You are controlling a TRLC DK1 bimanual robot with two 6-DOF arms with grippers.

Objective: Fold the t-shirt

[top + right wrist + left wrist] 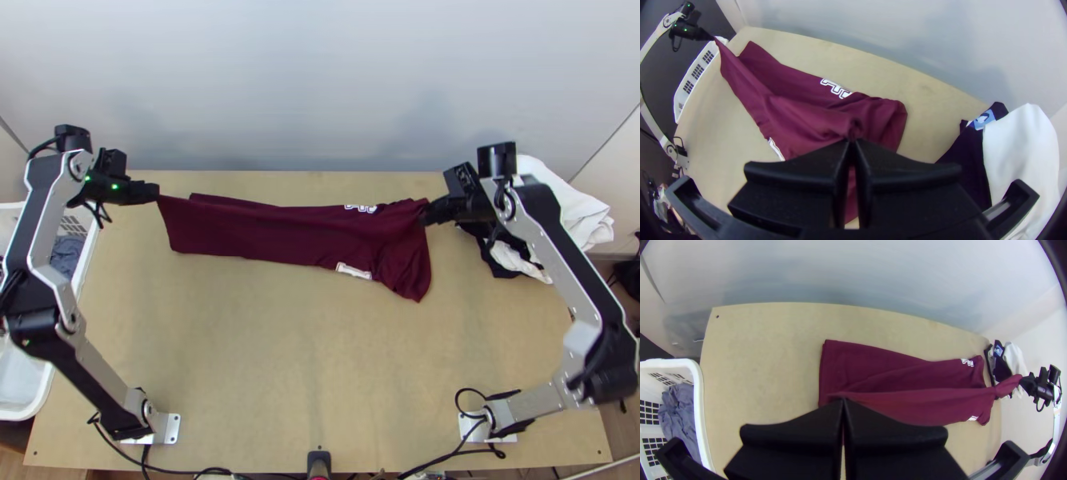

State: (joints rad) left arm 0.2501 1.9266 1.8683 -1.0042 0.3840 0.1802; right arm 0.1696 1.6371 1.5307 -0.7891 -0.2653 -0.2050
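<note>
My left gripper [158, 192] is shut on the left end of the maroon t-shirt [264, 232], and my right gripper [424, 214] is shut on its right end. Between them the cloth is stretched in a long band, lifted at the held places, with another layer on the table behind. White lettering shows at two edges near the right end, where a part hangs toward the near side. In the left wrist view the left gripper [843, 401] pinches the maroon cloth [915, 404]; in the right wrist view the right gripper [853, 141] pinches bunched cloth [795, 115].
A white basket [88, 248] with grey-blue cloth [66, 258] stands at the table's left. White clothes [572, 208] and dark clothes [496, 254] lie heaped at the back right. A pale wall [320, 88] rises behind the table [280, 360].
</note>
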